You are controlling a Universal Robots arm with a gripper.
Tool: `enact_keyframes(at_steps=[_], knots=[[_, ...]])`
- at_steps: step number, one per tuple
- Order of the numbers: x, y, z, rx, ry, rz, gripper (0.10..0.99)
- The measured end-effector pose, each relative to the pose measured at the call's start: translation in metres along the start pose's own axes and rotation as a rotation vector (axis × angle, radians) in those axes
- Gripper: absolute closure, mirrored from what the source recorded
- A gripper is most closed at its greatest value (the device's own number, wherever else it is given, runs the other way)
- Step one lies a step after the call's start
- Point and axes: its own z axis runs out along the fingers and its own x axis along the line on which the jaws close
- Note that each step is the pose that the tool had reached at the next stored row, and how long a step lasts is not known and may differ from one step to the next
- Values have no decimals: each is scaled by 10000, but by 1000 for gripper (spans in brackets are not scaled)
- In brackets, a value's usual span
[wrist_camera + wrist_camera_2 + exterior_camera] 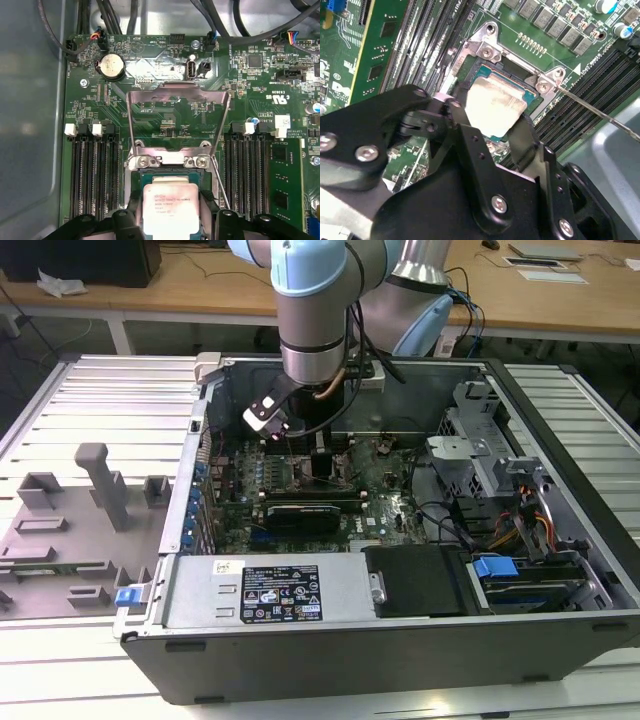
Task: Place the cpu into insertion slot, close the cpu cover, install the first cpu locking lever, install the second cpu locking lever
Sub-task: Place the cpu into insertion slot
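- The cpu (pixel 170 210) lies inside an open computer case (pixel 300 660). The case rests on a slatted desk (pixel 100 390), towards the exterior view's right.
- The robot arm (pixel 315 330) reaches down into the case near its far wall.
- The motherboard (pixel 260 90) covers the case floor. The insertion slot (pixel 512 74) sits about mid-board, between two banks of memory slots (pixel 92 170).
- The gripper (pixel 171 220) hangs directly over the slot in both wrist views.
- The cpu cover (pixel 177 92) stands swung open on its hinge at the slot's edge, with bare board showing through its window. A thin wire locking lever (pixel 600 112) lies released beside the slot.
- The fingers (pixel 521 142) are clamped on two opposite edges of the cpu. Its silver top faces up between them.
- The cpu is at the slot and squarely over it. Whether it is fully seated or just above the slot cannot be determined.
- Handling assessment:
  - The chip is judged light, thin and rigid.
  - Its smooth metal lid would likely be slippery under a pad.
  - The underside contacts and the slot's pins are judged fragile, so the chip would tolerate no tilt, sliding or pressing force.
- Hold point: the opposite side edges, as gripped now, are judged correct. The faces should stay untouched.
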Motion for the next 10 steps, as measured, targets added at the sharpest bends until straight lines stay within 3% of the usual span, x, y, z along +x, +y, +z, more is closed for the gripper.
enact_keyframes(at_steps=[1, 10], knots=[[0, 0, 0, 1, -2, 0, 475], [-1, 3, -31, 2, -3, 0, 475]])
